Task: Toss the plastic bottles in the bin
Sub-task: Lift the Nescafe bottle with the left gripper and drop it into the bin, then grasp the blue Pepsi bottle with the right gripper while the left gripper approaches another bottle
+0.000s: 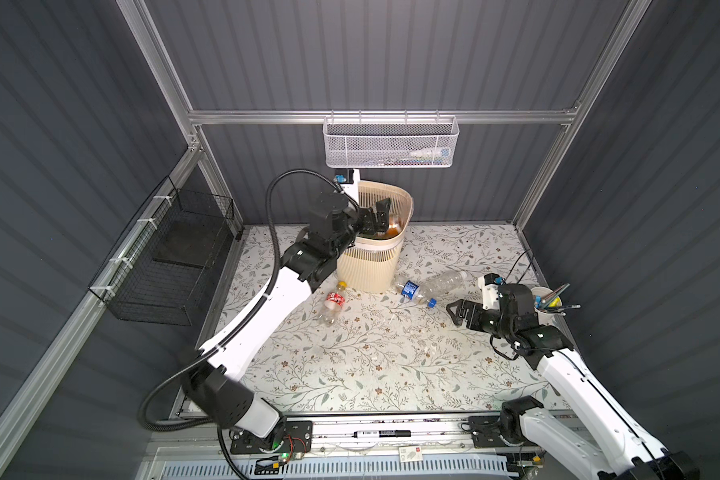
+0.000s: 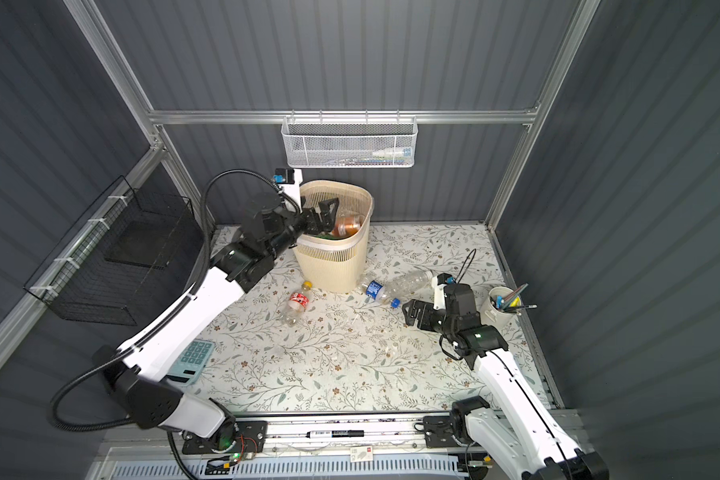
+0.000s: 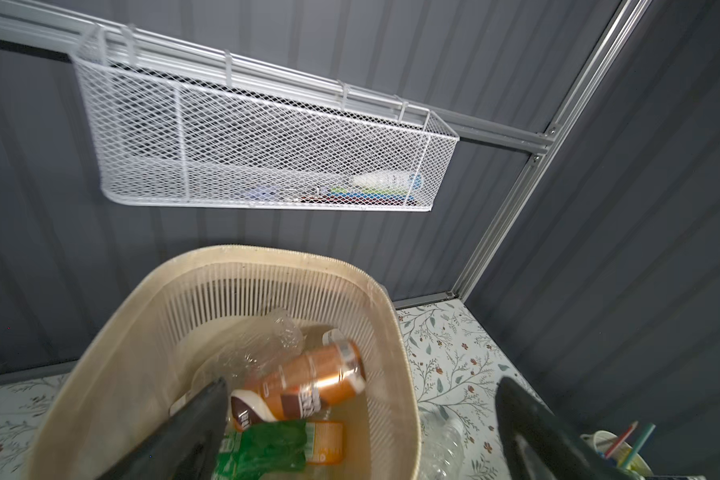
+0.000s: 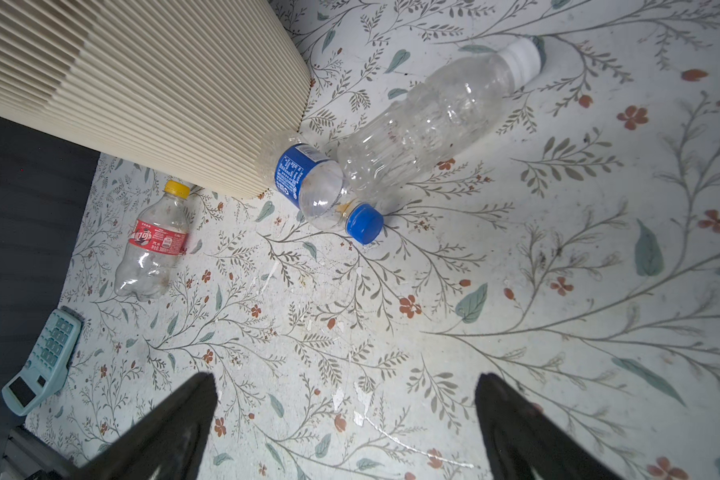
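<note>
The beige slatted bin (image 1: 370,266) (image 2: 333,266) (image 3: 395,324) stands at the back of the floral table. My left gripper (image 1: 377,216) (image 2: 329,216) (image 3: 362,382) hangs open over its mouth, holding nothing. Below it, free inside the bin, lie a blurred orange-and-brown labelled bottle (image 3: 308,382) (image 2: 347,224), a green one (image 3: 266,449) and a crumpled clear one (image 3: 275,336). On the table lie a red-labelled, yellow-capped bottle (image 1: 334,301) (image 4: 154,245), a blue-labelled, blue-capped bottle (image 1: 414,291) (image 4: 308,183) and a clear white-capped bottle (image 1: 445,280) (image 4: 433,116). My right gripper (image 1: 453,313) (image 4: 345,382) is open, short of the blue cap.
A white mesh basket (image 1: 389,143) hangs on the back wall above the bin. A black wire basket (image 1: 171,257) is fixed to the left wall. A cup of pens (image 1: 549,303) stands behind the right arm. A light blue calculator (image 2: 192,361) (image 4: 42,365) lies by the left arm.
</note>
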